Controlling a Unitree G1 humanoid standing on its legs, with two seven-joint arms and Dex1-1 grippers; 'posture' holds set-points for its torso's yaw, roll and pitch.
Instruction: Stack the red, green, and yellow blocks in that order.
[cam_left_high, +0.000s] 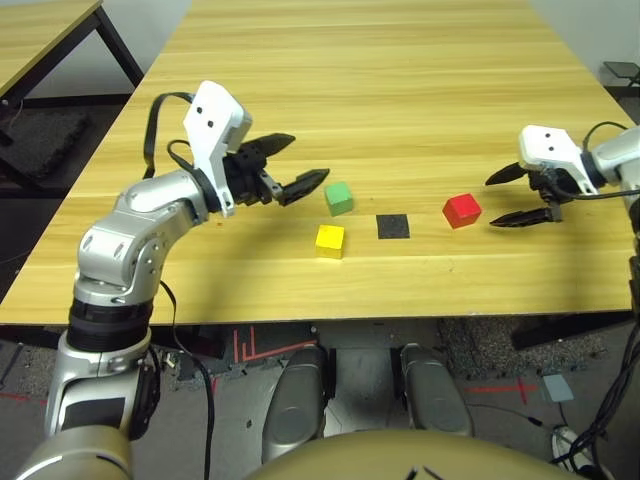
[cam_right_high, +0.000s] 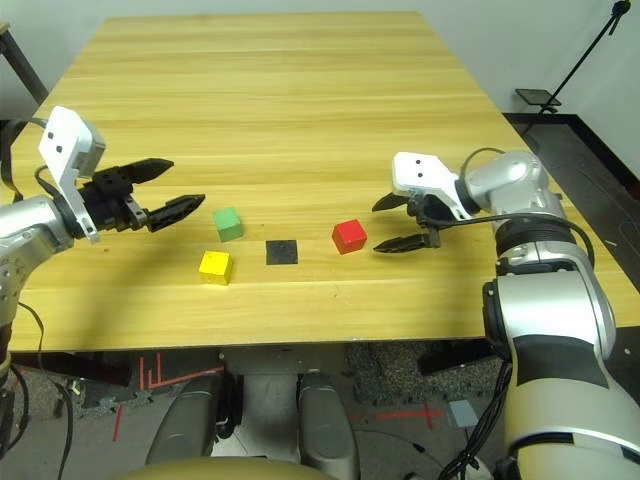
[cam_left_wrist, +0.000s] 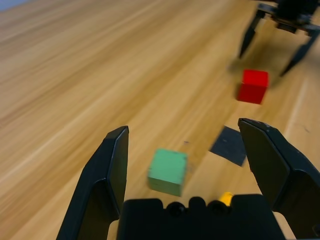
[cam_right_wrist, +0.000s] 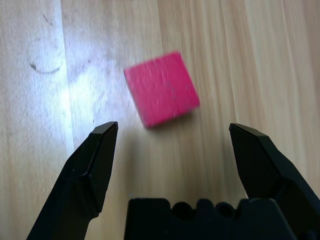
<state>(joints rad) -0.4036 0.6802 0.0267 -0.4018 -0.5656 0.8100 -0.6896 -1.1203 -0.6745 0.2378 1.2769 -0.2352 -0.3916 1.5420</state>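
Three cubes lie apart on the wooden table (cam_left_high: 400, 80). The green block (cam_left_high: 339, 198) sits just right of my left gripper (cam_left_high: 305, 160), which hovers open with nothing between its fingers. In the left wrist view the green block (cam_left_wrist: 168, 171) lies ahead between those fingers. The yellow block (cam_left_high: 330, 241) rests slightly nearer the front edge. Further right, the red block (cam_left_high: 462, 210) stands just left of my right gripper (cam_left_high: 490, 203), which is open and empty. The red block (cam_right_wrist: 161, 89) lies just beyond the tips in the right wrist view.
A flat black square patch (cam_left_high: 392, 227) lies between the green and red blocks. A second wooden table (cam_left_high: 40, 30) stands at far left across a gap. A black stand (cam_right_high: 590, 50) rises beyond the table's right side. The table's far half is bare wood.
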